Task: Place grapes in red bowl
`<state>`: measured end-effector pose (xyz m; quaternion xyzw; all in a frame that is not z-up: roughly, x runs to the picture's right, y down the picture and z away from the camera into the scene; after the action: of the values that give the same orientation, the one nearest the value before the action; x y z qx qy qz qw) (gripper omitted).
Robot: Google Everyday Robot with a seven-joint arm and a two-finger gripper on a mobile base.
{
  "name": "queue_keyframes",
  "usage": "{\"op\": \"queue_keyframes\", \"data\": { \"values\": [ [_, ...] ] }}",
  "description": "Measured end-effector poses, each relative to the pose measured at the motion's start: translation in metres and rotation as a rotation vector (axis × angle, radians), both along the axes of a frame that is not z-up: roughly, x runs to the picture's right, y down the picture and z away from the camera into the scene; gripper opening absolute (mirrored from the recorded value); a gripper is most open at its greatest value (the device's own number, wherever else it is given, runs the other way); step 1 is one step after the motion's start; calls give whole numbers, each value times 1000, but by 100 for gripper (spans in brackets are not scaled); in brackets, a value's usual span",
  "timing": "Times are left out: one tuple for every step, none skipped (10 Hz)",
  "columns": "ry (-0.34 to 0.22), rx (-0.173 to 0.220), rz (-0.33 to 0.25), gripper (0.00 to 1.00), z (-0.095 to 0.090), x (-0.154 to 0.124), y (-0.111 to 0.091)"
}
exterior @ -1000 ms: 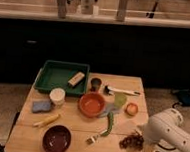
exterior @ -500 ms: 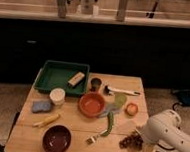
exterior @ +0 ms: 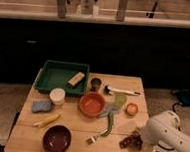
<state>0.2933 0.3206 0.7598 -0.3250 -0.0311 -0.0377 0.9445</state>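
Claw [exterior: 137, 143] agape, just beside grapes [exterior: 129, 141]

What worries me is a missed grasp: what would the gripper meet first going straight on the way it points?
Probably the grapes, just under the gripper at the table's front right corner; it points down at them. Depth is unclear, so it could miss them.

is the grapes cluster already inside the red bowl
No, the red bowl shows only its bare orange inside, while the grapes lie at the near right edge of the table beside the gripper.
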Motion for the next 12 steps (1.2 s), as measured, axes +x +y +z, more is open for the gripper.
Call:
{"op": "queue_keyframes", "data": {
  "values": [
    [-2, -1, 1, 80, 1, 0, 1],
    [-3, 1, 0, 80, 2, 0, 1],
    [-4, 1, -1, 79, 2, 0, 1],
    [-5, 2, -2, 76, 3, 1, 2],
    [-6, 2, -2, 73, 3, 1, 2],
    [-7, 3, -1, 67, 4, 2, 3],
    [-8, 4, 0, 53, 4, 3, 4],
    [-10, 4, 2, 45, 4, 3, 4],
    [-10, 6, 2, 37, 4, 4, 4],
    [-11, 10, -2, 25, 5, 5, 4],
    [-10, 10, -3, 13, 4, 5, 4],
    [-9, 10, -2, 5, 3, 6, 4]
  ]
}}
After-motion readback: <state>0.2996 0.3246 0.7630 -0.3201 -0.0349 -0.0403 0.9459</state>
